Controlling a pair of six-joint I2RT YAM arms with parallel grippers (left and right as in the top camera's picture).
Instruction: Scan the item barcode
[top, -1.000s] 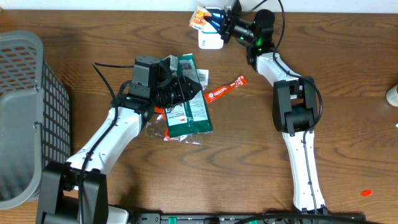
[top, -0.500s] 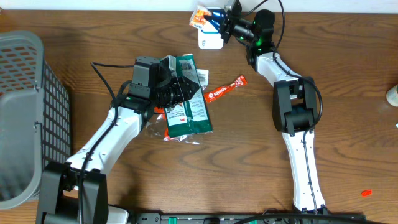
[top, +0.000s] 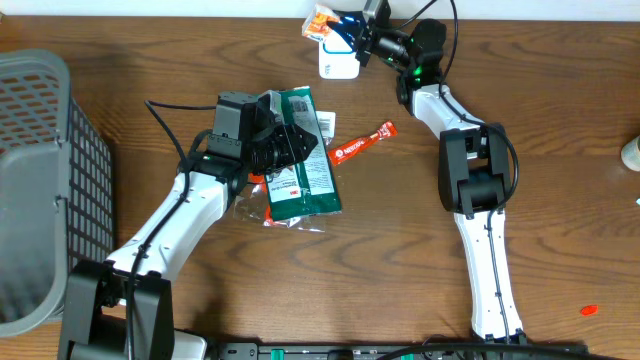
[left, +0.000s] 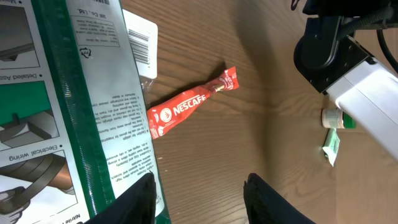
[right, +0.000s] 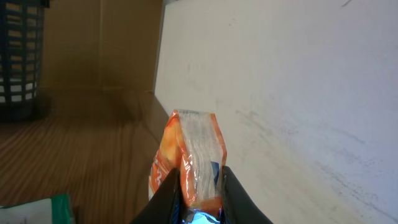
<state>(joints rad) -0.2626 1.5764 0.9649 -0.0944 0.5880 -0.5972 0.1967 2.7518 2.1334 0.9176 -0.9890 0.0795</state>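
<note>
Where the right gripper (right: 200, 186) pinches its dark fingers together, the orange packet (right: 193, 140) stands upright between them, clamped at its lower end. It is a crinkled, glossy foil pouch with a pale printed face, held up over the far edge of the wooden table (top: 400, 230), close to the white wall. Left gripper (left: 199, 193): jaws apart, nothing between them but bare woodgrain, with a flat green printed pack (left: 68, 112) just beside and a slim red Nescafé sachet (left: 186, 107) beyond.
</note>
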